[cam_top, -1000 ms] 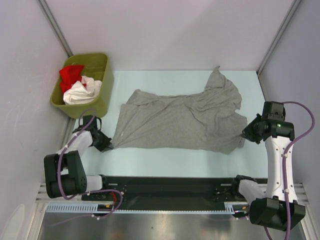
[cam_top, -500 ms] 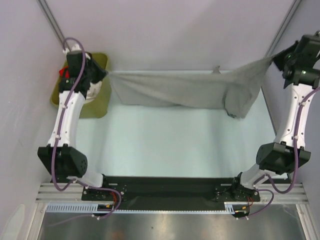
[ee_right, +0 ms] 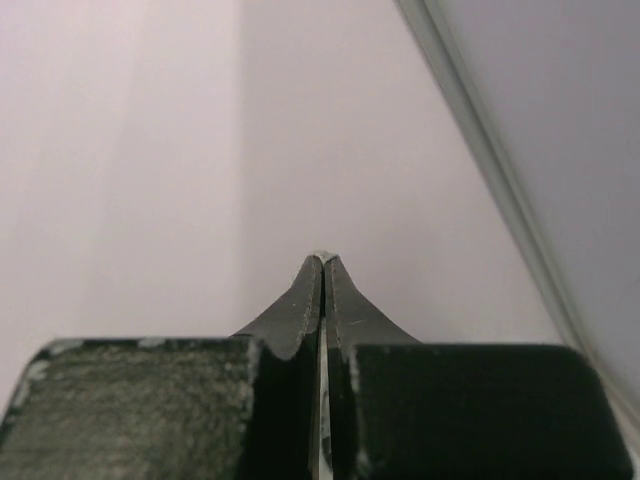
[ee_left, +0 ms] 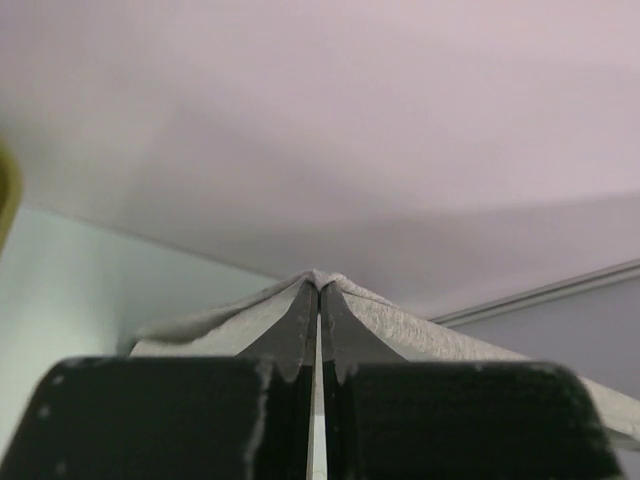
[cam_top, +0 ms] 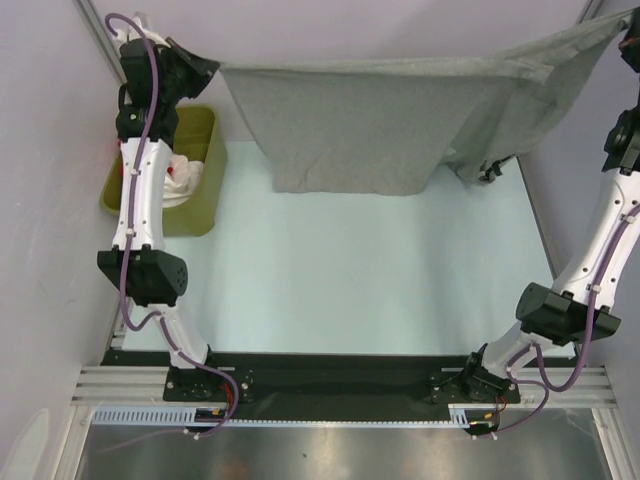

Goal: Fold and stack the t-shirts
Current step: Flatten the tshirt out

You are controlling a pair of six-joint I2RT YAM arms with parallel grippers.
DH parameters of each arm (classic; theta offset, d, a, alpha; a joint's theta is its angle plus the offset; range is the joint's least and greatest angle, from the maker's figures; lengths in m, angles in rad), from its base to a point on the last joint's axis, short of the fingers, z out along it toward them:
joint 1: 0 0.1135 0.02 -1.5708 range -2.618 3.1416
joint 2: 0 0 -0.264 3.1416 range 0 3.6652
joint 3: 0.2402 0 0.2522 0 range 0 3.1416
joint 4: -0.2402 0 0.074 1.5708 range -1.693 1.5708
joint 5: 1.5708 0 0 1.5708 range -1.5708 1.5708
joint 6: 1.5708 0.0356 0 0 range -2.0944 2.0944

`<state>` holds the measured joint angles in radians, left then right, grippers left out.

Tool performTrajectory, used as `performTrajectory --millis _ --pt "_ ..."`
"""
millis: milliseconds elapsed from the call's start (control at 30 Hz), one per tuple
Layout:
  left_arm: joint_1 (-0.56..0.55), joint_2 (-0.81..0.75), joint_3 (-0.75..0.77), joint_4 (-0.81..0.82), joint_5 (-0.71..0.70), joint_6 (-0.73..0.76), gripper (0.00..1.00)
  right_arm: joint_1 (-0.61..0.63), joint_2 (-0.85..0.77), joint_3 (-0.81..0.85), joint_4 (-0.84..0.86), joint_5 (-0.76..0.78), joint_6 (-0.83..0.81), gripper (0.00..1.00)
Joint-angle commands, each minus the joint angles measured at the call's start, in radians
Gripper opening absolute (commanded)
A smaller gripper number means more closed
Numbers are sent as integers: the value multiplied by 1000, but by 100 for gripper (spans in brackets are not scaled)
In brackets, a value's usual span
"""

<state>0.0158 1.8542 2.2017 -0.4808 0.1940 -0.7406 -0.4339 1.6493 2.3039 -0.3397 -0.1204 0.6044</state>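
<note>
Above the olive-green bin (cam_top: 205, 200), holding the grey t-shirt (cam_top: 380, 130) aloft, pinched in the closed left gripper (cam_top: 210, 68). Far right of the bin, pinched likewise in the closed right gripper (ee_right: 322, 265).

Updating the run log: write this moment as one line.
left end effector: shut on grey t-shirt | right end effector: shut on grey t-shirt | grey t-shirt: hanging stretched over table

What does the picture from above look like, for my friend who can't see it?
The left robot arm and right robot arm hold up a heather-grey cotton t-shirt stretched between them over the far end of a pale table. An olive-green plastic bin with white cloth inside sits at the left.
</note>
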Motion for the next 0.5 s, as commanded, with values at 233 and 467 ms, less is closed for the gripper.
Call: performTrajectory --millis 233,467 --pt "72 62 254 378 142 -210 0 -69 -9 46 231 -133 8 0" --pt "69 -32 259 462 105 -207 0 -92 -51 83 317 -145 73 0"
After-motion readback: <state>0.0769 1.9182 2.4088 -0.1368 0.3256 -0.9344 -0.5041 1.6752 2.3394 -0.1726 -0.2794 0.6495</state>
